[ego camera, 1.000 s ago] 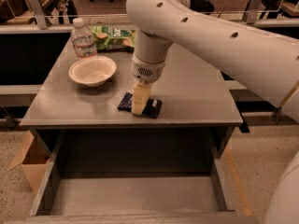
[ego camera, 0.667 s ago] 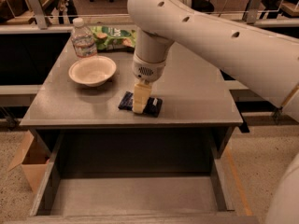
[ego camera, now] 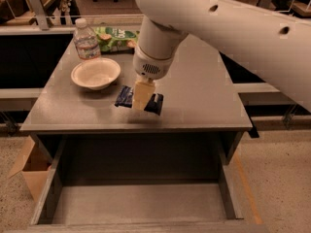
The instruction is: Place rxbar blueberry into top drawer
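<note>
Fingers (ego camera: 144, 94) of my gripper (ego camera: 142, 101) clamp the rxbar blueberry (ego camera: 125, 96) mid-length, just above the front edge of the desk (ego camera: 204, 98); I should carry it level (no tilt) over the open top drawer (ego camera: 141, 205).

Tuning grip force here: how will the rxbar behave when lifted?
The tool, above the front of the desk, clamps the rxbar at its middle. Both ends stick out without drooping, so it is probably fairly stiff. Small and flat, it is likely light. Its wrapper looks smooth, so it might slip.
</note>
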### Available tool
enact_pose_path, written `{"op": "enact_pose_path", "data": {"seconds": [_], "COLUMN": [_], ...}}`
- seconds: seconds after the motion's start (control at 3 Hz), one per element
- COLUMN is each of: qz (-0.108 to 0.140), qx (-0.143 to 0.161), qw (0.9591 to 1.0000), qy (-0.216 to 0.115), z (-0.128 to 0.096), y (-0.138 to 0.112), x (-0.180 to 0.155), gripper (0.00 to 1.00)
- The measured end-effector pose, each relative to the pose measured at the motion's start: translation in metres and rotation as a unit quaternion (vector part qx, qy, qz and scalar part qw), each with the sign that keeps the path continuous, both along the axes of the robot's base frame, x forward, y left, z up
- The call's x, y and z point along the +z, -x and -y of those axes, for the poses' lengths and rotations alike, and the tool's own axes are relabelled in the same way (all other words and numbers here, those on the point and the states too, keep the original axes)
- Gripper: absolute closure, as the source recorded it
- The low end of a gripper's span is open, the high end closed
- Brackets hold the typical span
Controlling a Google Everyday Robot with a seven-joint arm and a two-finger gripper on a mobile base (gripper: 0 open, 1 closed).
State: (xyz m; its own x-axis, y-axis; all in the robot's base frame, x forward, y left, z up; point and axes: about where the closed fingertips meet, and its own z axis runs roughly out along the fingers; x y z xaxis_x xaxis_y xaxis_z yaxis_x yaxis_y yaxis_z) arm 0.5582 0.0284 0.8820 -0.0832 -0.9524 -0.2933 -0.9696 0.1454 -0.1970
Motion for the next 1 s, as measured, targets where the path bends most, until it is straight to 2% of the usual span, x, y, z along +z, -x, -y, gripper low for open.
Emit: {"op": "enact_pose_path", "data": {"seconds": [0.33,0.67,1.0], "qz": [0.018,-0.003,-0.003], "qx": [0.017,0.025,0.025], "qw": [0.9993,0.9979,0.9979], "qy": [-0.030,-0.059,-0.059], "z": [0.000,0.005,0.005], "y": [0.020,0.057,0.057], "x": [0.022,0.033,0.033], "gripper": [1.00,1.00,1.00]}}
